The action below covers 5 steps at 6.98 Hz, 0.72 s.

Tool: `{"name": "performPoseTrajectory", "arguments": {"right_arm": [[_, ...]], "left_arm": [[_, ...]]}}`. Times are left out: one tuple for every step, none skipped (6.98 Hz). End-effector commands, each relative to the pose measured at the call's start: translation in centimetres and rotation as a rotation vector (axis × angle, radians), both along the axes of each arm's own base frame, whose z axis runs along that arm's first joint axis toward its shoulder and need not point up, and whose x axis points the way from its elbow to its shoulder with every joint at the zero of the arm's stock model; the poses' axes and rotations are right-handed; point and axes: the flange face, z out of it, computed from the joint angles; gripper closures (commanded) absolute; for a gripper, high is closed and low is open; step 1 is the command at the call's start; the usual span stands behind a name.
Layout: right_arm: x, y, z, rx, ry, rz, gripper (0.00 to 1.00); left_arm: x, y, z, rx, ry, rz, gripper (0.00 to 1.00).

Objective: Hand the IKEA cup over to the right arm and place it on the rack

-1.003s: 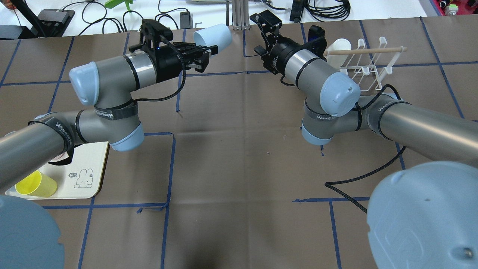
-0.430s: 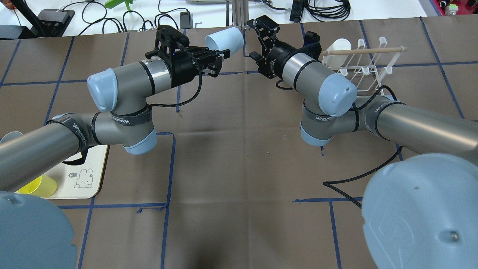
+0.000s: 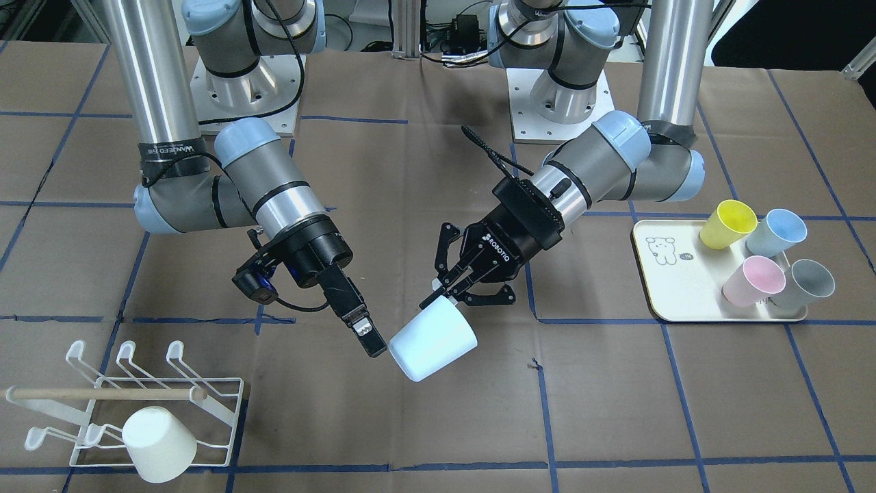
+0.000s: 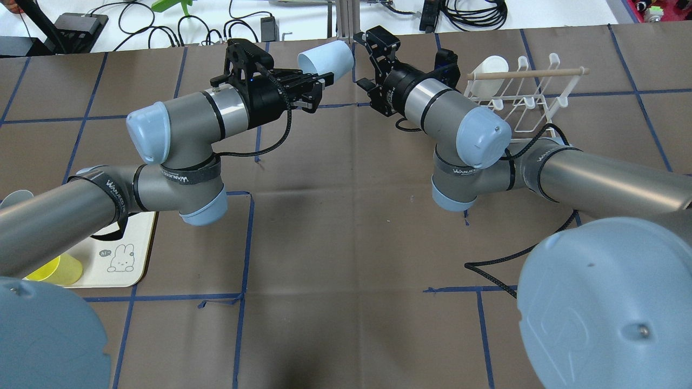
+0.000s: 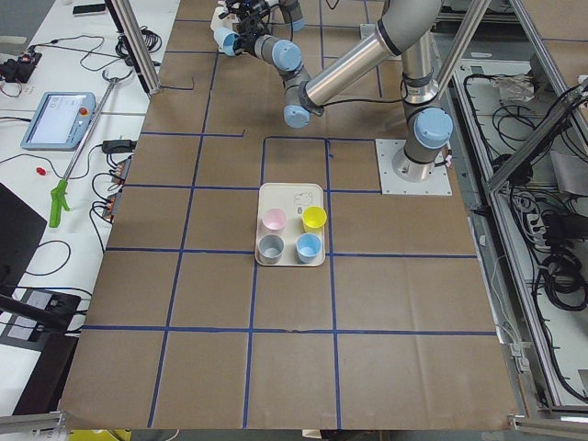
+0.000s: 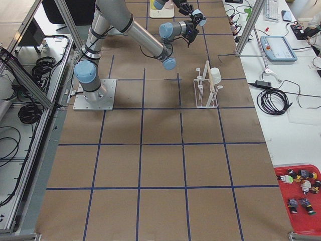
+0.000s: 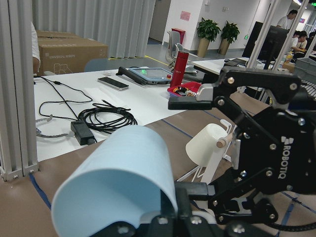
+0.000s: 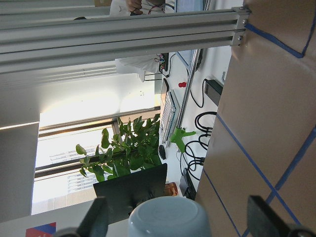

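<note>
ROBOTIQ-marked left gripper (image 3: 445,296) clamped on pale-blue cup (image 3: 433,340), right gripper (image 4: 363,60) spread wide, empty, facing cup's base

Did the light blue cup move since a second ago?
Yes. In the overhead view the light blue cup, held by the left gripper, has shifted right, closer to the aluminium post and the right gripper.

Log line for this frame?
phase: handover; left gripper: shut on blue cup, airborne; right gripper: open, at cup base; rack: one white cup
</note>
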Motion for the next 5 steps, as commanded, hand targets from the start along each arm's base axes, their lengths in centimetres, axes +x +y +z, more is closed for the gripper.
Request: {"name": "performPoseTrajectory", "arguments": {"right_arm": [[0.93,-0.88,-0.34,0.0,-0.009,0.009,0.01],[1.24,-0.95,-0.63,0.003,-0.009,0.015,0.01],[1.51,-0.86,-0.58,0.001,-0.009,0.02,0.01],[1.77,-0.73,-0.58,0.001,-0.009,0.025,0.01],[1.89,-0.92,-0.35,-0.005,-0.01,0.025,0.01]], "left_arm": [[0.0,0.16,-0.23,0.002,0.001,0.002,0.96],[0.01,0.12,-0.18,0.008,0.006,0.007,0.96],[0.01,0.12,-0.18,0.009,0.007,0.007,0.96],[0.01,0.09,-0.26,0.01,0.007,0.007,0.96],[0.01,0.09,-0.26,0.01,0.007,0.007,0.96]]}}
